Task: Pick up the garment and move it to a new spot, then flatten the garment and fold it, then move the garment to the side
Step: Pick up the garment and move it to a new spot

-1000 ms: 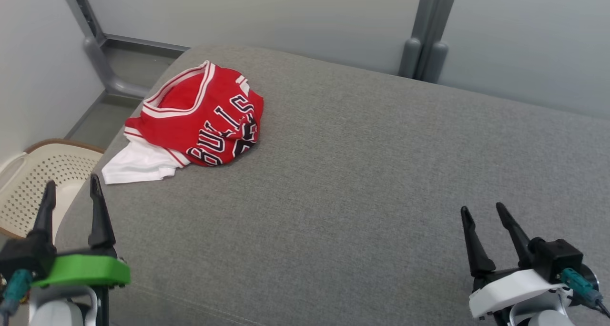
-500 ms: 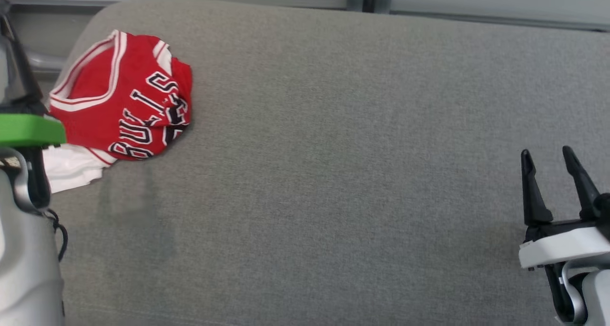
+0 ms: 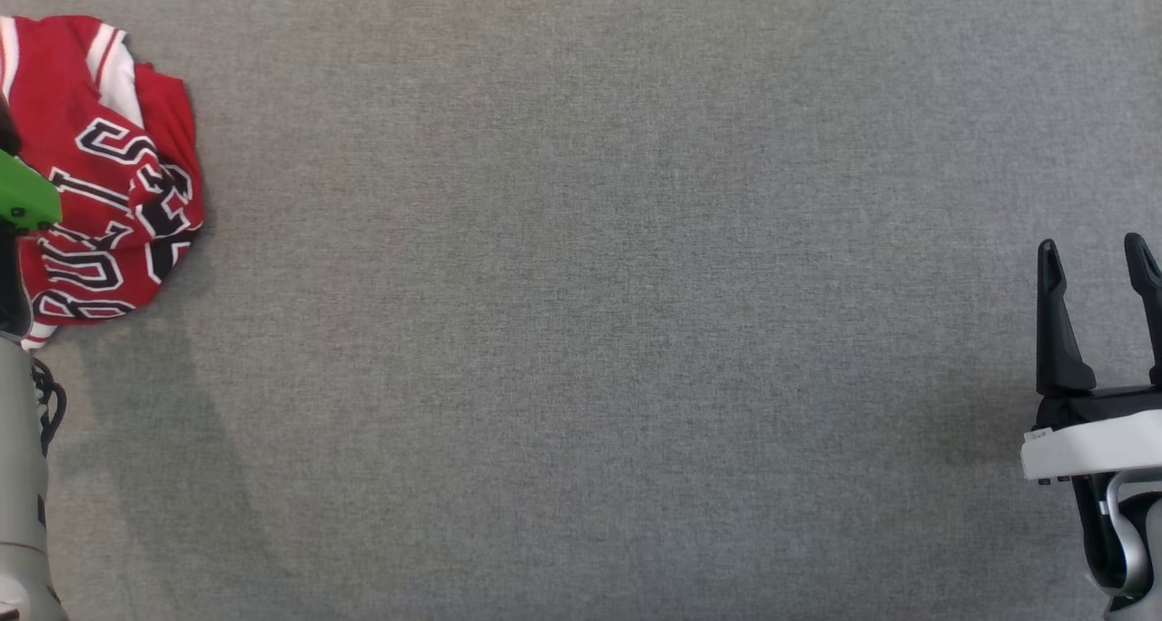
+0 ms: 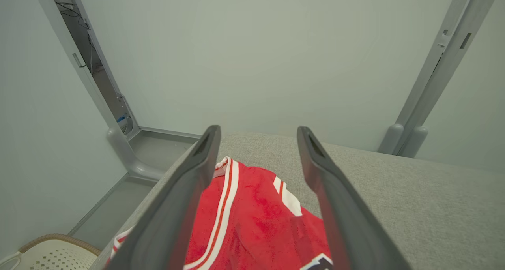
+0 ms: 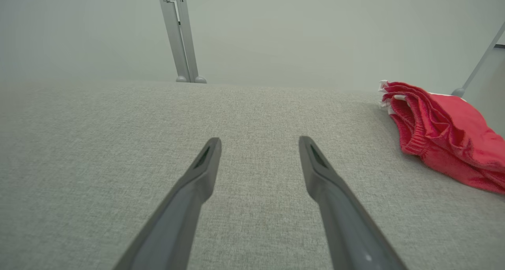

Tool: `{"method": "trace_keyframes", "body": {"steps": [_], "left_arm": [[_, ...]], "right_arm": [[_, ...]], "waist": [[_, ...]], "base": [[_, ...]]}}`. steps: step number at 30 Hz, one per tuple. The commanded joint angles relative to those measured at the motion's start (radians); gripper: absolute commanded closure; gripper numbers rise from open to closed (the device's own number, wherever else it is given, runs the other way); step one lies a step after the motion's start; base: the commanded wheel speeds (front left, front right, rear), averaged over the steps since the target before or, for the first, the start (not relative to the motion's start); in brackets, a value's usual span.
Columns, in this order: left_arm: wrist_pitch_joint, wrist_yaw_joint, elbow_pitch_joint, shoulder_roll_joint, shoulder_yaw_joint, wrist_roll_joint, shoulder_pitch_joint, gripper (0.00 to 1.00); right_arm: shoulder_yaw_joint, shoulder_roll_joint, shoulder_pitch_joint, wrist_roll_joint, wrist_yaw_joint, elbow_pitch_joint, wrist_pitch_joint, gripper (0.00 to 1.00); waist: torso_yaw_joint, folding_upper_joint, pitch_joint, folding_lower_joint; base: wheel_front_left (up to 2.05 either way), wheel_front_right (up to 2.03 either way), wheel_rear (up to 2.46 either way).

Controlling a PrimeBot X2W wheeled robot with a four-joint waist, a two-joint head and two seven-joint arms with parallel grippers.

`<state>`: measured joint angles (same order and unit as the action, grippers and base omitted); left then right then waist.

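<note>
The red jersey [image 4: 256, 218] lies beneath the left gripper [image 4: 256, 143], long axis along its spread fingers [image 4: 189, 195], collar toward their tips. The right gripper [image 5: 258, 147], well aside, gapes empty too.

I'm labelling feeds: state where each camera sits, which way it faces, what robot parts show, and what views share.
Head view: on the head, looking down at the grey cushion; red Bulls jersey at left edge, right end effector at right edge.
Left wrist view: on that wrist, facing along the open left end effector over the jersey toward the wall.
Right wrist view: on that wrist, along its open fingers across the cushion.
All share the cushion.
</note>
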<state>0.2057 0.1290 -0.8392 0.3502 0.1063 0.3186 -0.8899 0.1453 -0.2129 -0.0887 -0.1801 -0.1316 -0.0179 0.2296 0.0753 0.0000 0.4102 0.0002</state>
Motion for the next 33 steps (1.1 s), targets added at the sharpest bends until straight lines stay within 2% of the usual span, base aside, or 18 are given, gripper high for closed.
{"method": "trace_keyframes", "body": {"steps": [1,8,15,16,17,18,22,26,33], "left_arm": [[-0.025,0.002,-0.035,0.012,-0.009,0.016,-0.017,0.00],[-0.203,0.002,-0.186,0.028,-0.071,0.141,-0.053,0.00],[-0.348,0.002,-0.263,0.023,-0.116,0.250,-0.034,0.00],[-0.365,0.002,-0.269,0.023,-0.126,0.259,-0.027,0.05],[-0.371,0.002,-0.272,0.025,-0.133,0.266,-0.023,0.50],[-0.373,0.002,-0.276,0.027,-0.137,0.276,-0.020,1.00],[-0.338,0.002,-0.279,0.039,-0.159,0.280,-0.017,1.00],[-0.239,-0.003,-0.278,0.073,-0.171,0.252,-0.044,1.00],[-0.094,-0.007,-0.251,0.094,-0.206,0.204,-0.114,1.00]], "right_arm": [[0.003,-0.005,-0.016,0.006,0.002,-0.009,-0.006,0.00],[0.007,-0.003,-0.025,0.015,0.002,-0.028,-0.014,0.00],[-0.003,0.000,-0.041,0.018,0.002,-0.023,-0.012,0.00],[-0.005,0.001,-0.041,0.018,0.002,-0.022,-0.011,0.00],[-0.006,0.002,-0.041,0.018,0.002,-0.021,-0.011,0.00],[-0.006,0.002,-0.041,0.019,0.002,-0.019,-0.011,0.00],[-0.011,0.007,-0.045,0.021,0.002,-0.009,-0.011,0.00],[-0.014,0.013,-0.045,0.019,0.002,0.004,-0.006,0.00],[-0.032,0.032,-0.046,0.008,0.002,0.049,0.010,0.00]], "waist": [[-0.032,0.0000,0.037,-0.0002],[-0.032,0.0000,0.054,-0.0002],[-0.039,0.0000,0.058,-0.0002],[-0.040,0.0000,0.057,-0.0002],[-0.041,0.0000,0.056,-0.0002],[-0.042,0.0000,0.055,-0.0002],[-0.045,0.0000,0.040,-0.0002],[-0.044,0.0000,0.014,-0.0002],[-0.042,0.0000,-0.064,-0.0002]], "base": [[0.00,0.00,0.00],[0.00,0.00,0.00],[0.00,0.00,0.00],[0.00,0.00,0.00],[0.00,0.00,0.00],[0.00,0.00,0.00],[0.00,0.00,0.00],[0.00,0.00,0.00],[0.00,0.00,0.00]]}}
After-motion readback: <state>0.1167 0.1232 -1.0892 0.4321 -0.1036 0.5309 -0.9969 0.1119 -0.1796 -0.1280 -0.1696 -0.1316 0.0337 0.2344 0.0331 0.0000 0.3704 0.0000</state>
